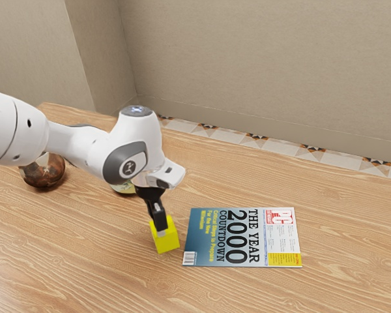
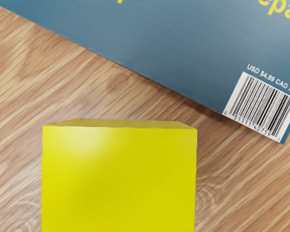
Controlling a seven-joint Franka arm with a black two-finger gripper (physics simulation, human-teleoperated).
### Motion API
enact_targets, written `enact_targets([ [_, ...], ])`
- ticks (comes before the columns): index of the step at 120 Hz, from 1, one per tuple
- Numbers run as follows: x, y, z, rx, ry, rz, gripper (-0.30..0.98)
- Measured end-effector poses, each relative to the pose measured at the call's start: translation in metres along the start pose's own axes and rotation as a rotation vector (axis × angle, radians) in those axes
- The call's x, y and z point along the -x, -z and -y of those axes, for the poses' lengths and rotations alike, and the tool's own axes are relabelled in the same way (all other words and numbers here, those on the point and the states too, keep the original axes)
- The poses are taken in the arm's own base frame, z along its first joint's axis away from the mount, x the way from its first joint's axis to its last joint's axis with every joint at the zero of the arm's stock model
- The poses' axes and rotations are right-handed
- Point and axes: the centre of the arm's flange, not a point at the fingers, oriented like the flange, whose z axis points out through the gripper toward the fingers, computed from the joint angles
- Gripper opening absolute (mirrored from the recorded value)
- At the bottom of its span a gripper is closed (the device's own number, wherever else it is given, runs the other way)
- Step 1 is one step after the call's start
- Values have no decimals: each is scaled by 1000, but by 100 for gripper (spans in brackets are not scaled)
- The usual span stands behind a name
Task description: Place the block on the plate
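In the exterior view the arm point(image 1: 78, 145) reaches over the wooden table point(image 1: 85, 261), its gripper point(image 1: 160, 228) at the yellow block point(image 1: 166, 243); whether it is spread or pinching the block cannot be told. The block is near the magazine point(image 1: 241, 236), on the barcode side. A pale round thing point(image 1: 124, 189), mostly hidden, is behind the hand, and a brown round thing point(image 1: 43, 176) sits partly behind the arm.

In the wrist view the block is large, close to the hand, with bare wood between it and the magazine's blue part
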Motion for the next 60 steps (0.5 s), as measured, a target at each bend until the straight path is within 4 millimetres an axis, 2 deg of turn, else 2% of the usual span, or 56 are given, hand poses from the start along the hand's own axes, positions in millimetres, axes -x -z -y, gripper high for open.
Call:
enact_targets([
  [24, -1, -28, 18, -17, -15, -22, 67],
  [60, -9, -43, 15, -31, -64, -46, 67],
])
